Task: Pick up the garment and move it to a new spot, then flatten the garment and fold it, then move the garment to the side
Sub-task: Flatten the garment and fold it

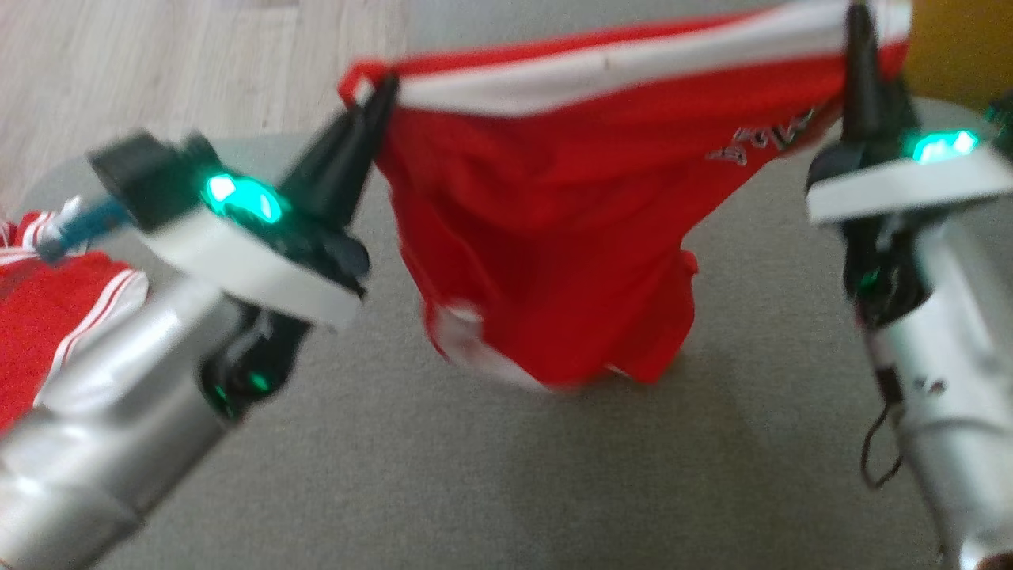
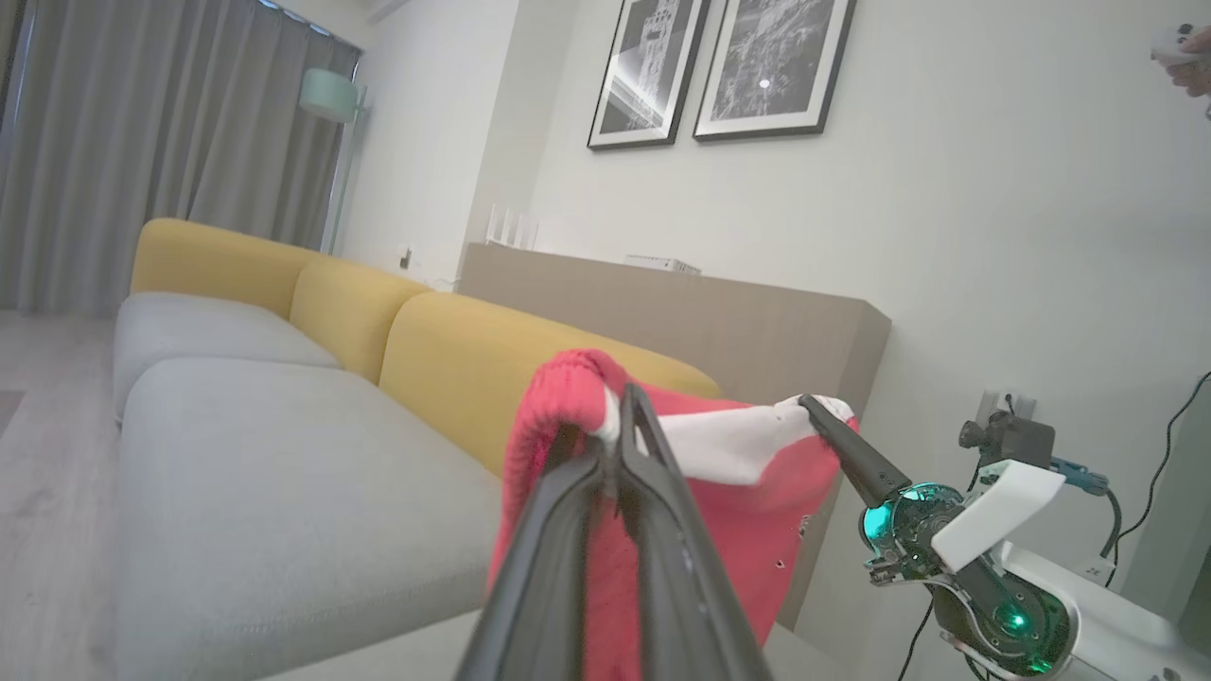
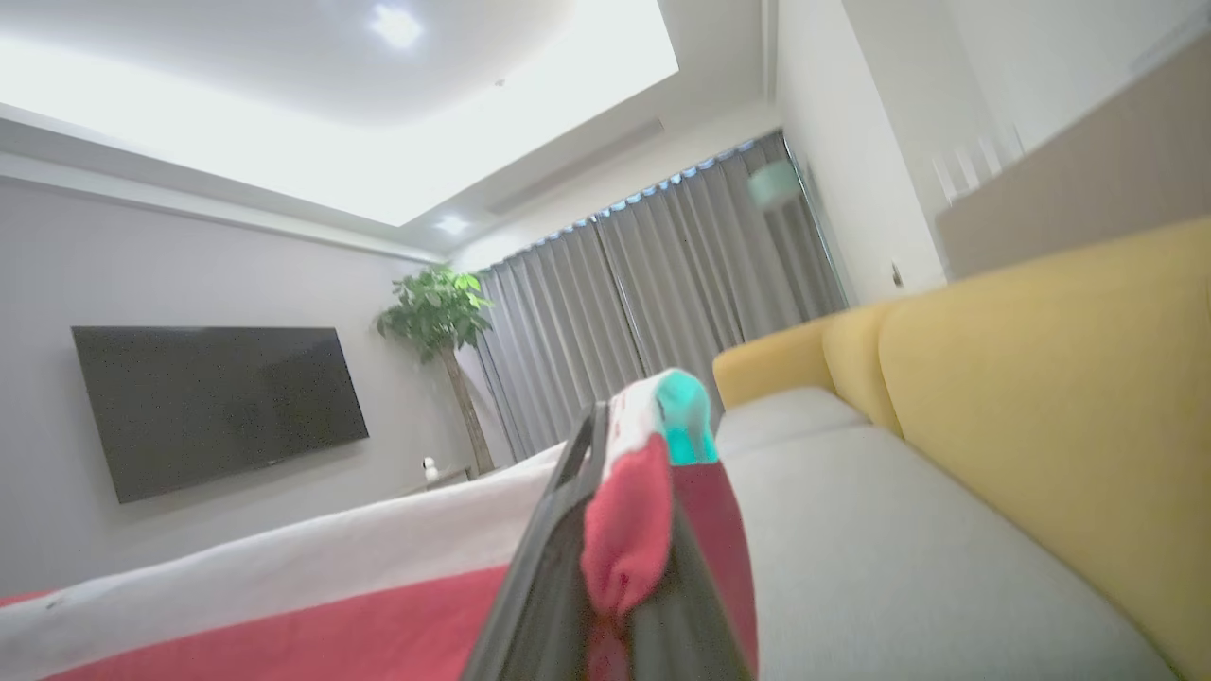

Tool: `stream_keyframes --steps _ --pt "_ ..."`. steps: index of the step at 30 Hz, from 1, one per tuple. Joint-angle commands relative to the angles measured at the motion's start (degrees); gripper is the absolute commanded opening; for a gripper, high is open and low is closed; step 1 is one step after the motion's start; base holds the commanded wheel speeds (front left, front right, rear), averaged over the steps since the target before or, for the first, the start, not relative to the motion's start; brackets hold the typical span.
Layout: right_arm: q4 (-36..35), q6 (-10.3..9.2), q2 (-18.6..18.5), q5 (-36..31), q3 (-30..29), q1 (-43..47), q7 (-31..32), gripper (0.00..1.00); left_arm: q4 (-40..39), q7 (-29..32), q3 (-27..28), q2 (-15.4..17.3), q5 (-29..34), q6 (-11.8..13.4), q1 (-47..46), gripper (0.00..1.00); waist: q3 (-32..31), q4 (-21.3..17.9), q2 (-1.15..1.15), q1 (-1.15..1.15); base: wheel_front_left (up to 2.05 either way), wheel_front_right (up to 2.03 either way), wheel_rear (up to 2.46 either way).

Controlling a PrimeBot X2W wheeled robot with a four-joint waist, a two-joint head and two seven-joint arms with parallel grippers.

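Two grips engaged: my left gripper [image 1: 385, 89] and right gripper [image 1: 857, 28] each pinch the white-banded edge of the red garment [image 1: 538, 229], which hangs stretched between them over the grey cushion [image 1: 475, 475] (white lettering [image 1: 772, 138] blurred, unreadable).

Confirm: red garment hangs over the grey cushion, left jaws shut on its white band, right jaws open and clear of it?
No. The right gripper is also shut on the white band, as the head view shows. The rest holds: the red garment hangs over the grey cushion, left gripper clamped on it.
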Motion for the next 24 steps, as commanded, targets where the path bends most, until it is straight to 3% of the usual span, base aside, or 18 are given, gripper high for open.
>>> stream_keyframes --steps 1,5,10,17,21,24 --pt "-2.33 -0.04 -0.78 0.71 1.22 -3.27 -0.36 0.0 -1.54 0.14 2.39 2.41 -1.06 0.09 -5.08 0.0 -1.16 -1.0 0.0 0.01 0.0 0.0 0.0" --pt "-1.79 -0.04 -3.37 2.13 4.11 -8.45 0.25 0.0 -0.26 1.69 0.08 4.25 -4.15 0.09 -11.93 0.0 -0.7 -1.83 0.0 0.01 0.0 0.0 0.0" --pt "1.76 -0.04 -3.74 2.12 6.03 -14.81 0.96 0.0 4.41 1.72 -1.57 3.79 -5.07 0.09 -17.21 0.0 4.1 -2.61 0.0 0.01 0.0 0.0 0.0" --pt "9.91 -0.04 -2.18 -2.63 5.44 -29.48 -0.18 0.0 15.13 0.1 0.58 -0.89 -3.2 0.09 -27.67 0.0 13.73 -3.52 0.0 0.01 0.0 0.0 0.0" --pt "9.74 -0.04 -1.24 -6.07 1.63 -34.81 -0.32 0.0 17.79 -0.23 2.92 -3.25 -1.38 0.09 -31.82 0.0 16.68 -3.64 0.0 0.01 0.0 0.0 0.0" --pt "7.57 -0.04 0.21 -9.13 -2.43 -36.14 -0.33 0.0 17.24 -0.27 8.15 -5.61 1.21 0.09 -33.11 0.0 18.51 -3.61 0.0 0.01 0.0 0.0 0.0"
